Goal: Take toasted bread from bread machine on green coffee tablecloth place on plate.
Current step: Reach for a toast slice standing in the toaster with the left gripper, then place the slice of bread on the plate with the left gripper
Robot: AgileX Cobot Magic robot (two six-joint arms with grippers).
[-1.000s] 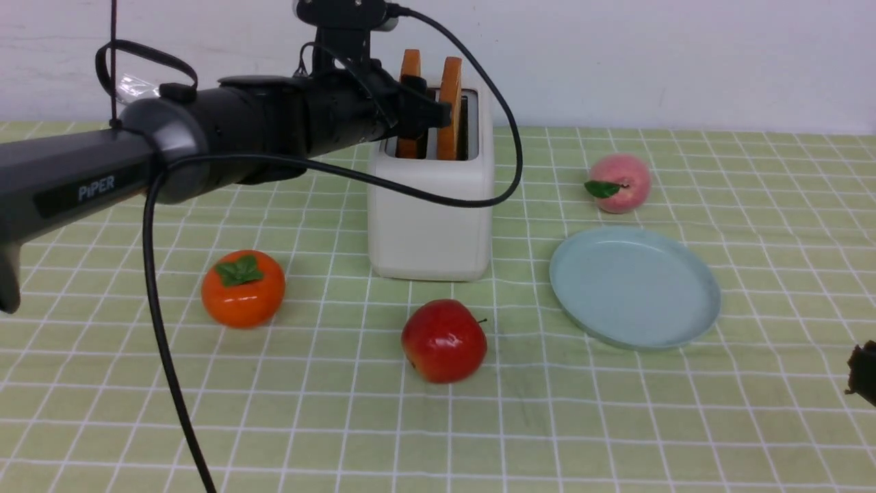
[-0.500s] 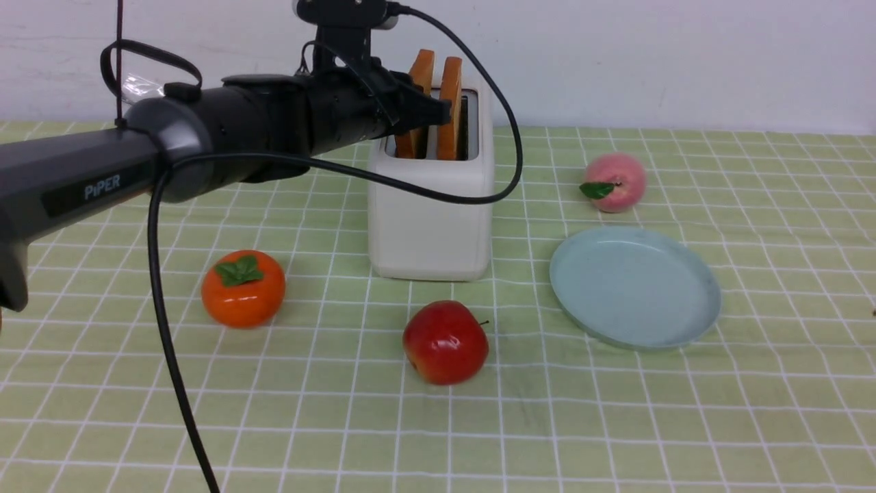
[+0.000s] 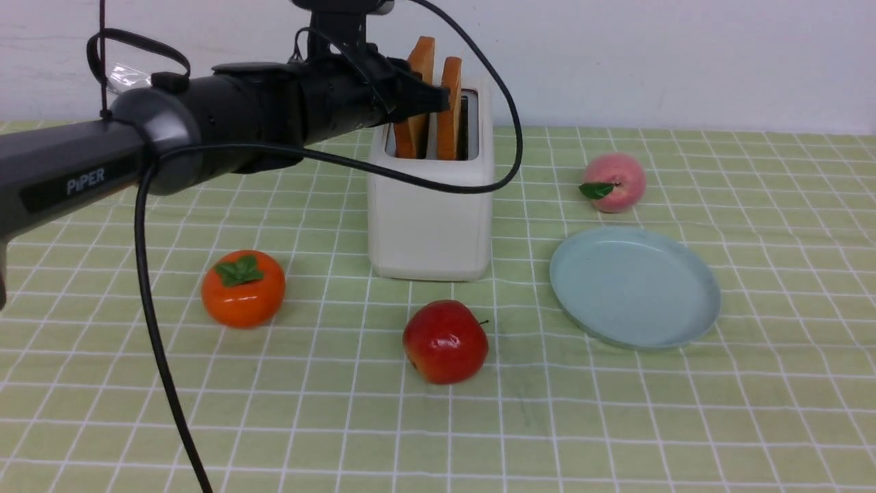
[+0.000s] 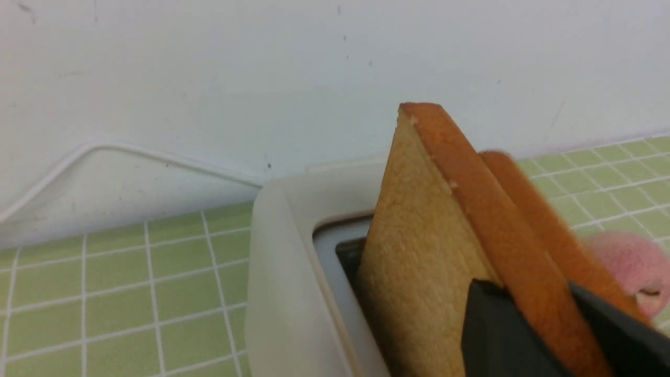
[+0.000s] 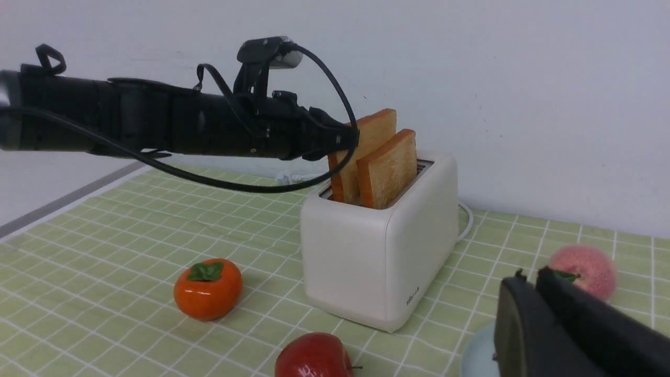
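My left claw [image 3: 431,101] grips the left slice of toast [image 3: 423,60], which leans tilted, partly raised out of the toaster [image 3: 431,219]. The other slice [image 3: 449,113] stands in its slot. My right claw [image 5: 528,314] is closed on nothing, high above the table.

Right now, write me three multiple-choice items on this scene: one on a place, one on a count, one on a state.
1. The apple lies: A in front of the toaster; B behind it; C on top of it.
2. How many slices stand in the toaster? A one; B two; C three.
3. The left jaws: A hang open; B grip the left slice; C hold the apple.
Answers: 1 A, it sits nearer the front camera. 2 B, two crusts rise from the slots. 3 B, they flank its crust in the wrist view.
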